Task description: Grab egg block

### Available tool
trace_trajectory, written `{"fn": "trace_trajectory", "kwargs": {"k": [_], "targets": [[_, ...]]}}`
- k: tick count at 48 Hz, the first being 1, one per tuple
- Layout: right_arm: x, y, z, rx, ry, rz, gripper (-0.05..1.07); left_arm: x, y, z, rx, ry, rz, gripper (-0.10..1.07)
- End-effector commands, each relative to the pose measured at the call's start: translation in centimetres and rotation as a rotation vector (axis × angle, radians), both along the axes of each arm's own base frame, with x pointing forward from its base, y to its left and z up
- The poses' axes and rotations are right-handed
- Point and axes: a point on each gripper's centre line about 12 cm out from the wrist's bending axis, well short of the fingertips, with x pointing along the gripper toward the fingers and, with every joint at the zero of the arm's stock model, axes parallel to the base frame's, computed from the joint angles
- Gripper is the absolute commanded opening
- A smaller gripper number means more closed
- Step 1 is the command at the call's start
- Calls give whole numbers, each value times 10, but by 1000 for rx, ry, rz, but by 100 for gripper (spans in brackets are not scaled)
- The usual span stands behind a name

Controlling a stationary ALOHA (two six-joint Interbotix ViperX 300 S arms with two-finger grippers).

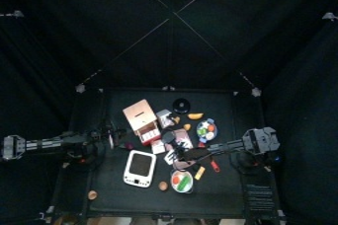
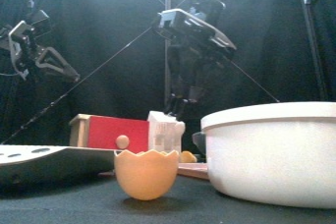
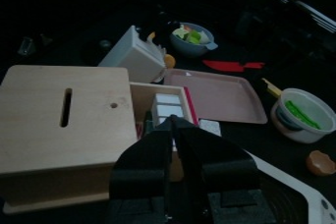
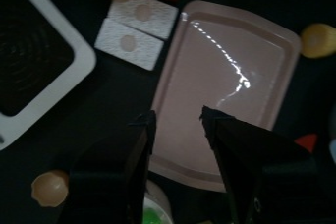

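We observed the right gripper (image 4: 179,135) spread above the pink tray (image 4: 223,81), well apart from the egg (image 2: 145,174) at the table's front edge beside the white bowl (image 2: 269,154), so a descent here risked closing on nothing; the left gripper (image 3: 175,140) rested partly open.

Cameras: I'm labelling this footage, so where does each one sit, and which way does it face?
Top: overhead, straight down on the table; both arms show.
Front: table edge, level past the eggshell cup and white bowl; arms hang behind.
Left wrist: over its partly open gripper, toward the wooden box.
Right wrist: over its open gripper, down on the pink tray.
Both wrists share the tray.
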Motion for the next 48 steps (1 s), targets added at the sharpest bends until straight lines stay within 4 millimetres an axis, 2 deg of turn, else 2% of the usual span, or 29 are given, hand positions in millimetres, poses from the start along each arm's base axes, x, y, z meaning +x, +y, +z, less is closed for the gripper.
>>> {"fn": "trace_trajectory", "kwargs": {"k": [1, 7, 20, 40, 48], "targets": [[-15, 15, 25, -15, -67, -51, 79, 3, 1, 7, 5, -24, 4, 51], [-33, 27, 22, 9, -98, -132, 79, 3, 1, 7, 3, -25, 5, 51], [-72, 49, 2, 112, -101, -300, 79, 3, 1, 7, 3, -25, 5, 51], [-107, 93, -28, 269, -71, -505, 79, 3, 1, 7, 2, -25, 5, 51], [-116, 101, -47, 306, -54, -548, 80, 3, 1, 7, 2, -25, 5, 51]]}}
